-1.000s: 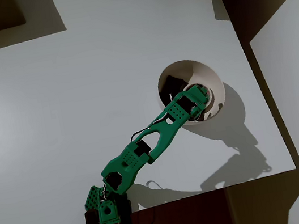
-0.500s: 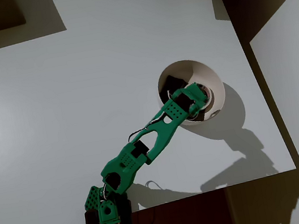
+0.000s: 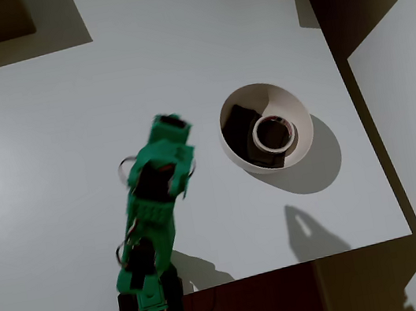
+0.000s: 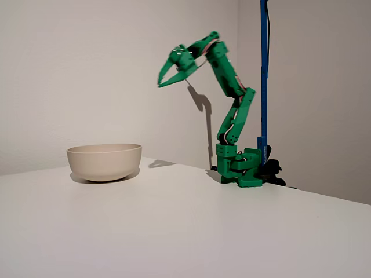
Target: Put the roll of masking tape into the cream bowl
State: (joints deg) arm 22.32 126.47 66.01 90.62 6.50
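- The roll of masking tape (image 3: 272, 133) is lying flat inside the cream bowl (image 3: 297, 113), beside dark brown pieces (image 3: 239, 121) at its 9 o'clock.
- The gripper (image 4: 167, 72) is hanging high above the bench (image 4: 174, 231), jaws fully shut and carrying nothing.
- Handling judgement: the roll is likely light and stiff; pinching through its wall, one finger in the hole, suits best.

No words or numbers can be read anywhere. The roll of masking tape (image 3: 272, 133) in the cream bowl (image 3: 297, 113) has reddish print inside its ring, but it is too small to read.
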